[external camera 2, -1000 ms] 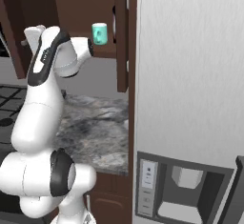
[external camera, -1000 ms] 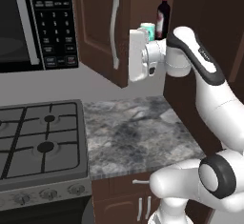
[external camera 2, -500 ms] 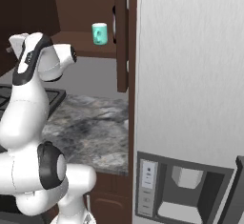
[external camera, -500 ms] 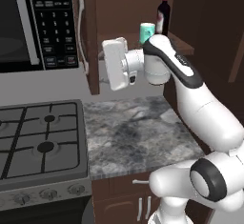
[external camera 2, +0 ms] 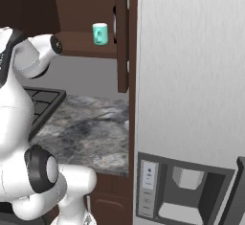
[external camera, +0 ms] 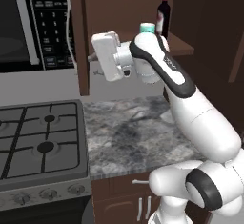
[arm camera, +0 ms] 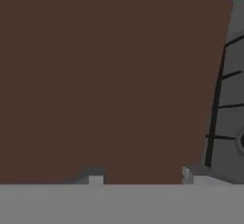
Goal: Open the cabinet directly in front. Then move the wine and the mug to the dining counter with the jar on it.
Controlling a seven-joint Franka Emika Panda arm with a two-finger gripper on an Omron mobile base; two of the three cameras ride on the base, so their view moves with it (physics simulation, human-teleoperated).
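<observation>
The cabinet (external camera: 181, 44) stands open, its left door (external camera: 84, 37) swung out edge-on and its right door (external camera 2: 122, 32) swung toward the fridge. On its shelf the dark wine (external camera: 163, 17) stands upright. The teal mug (external camera 2: 99, 33) sits just left of the bottle, partly behind my arm in the left base view (external camera: 147, 27). My gripper (external camera: 94, 65) points left at the left door, well left of both. In the hand view the brown door panel (arm camera: 109, 75) is close ahead. The gripper (arm camera: 143, 176) is open, nothing between its fingertips (arm camera: 95, 178). The dining counter and jar are out of view.
A microwave (external camera: 43, 23) hangs left of the cabinet, with a gas stove (external camera: 40, 137) under it. A grey marbled counter (external camera: 133, 132) lies below the cabinet. A tall grey fridge (external camera 2: 191, 90) with a dispenser blocks the right side.
My hand has swung left, away from the shelf front, to the left door. That door now stands wider open. The wine and mug have not moved.
</observation>
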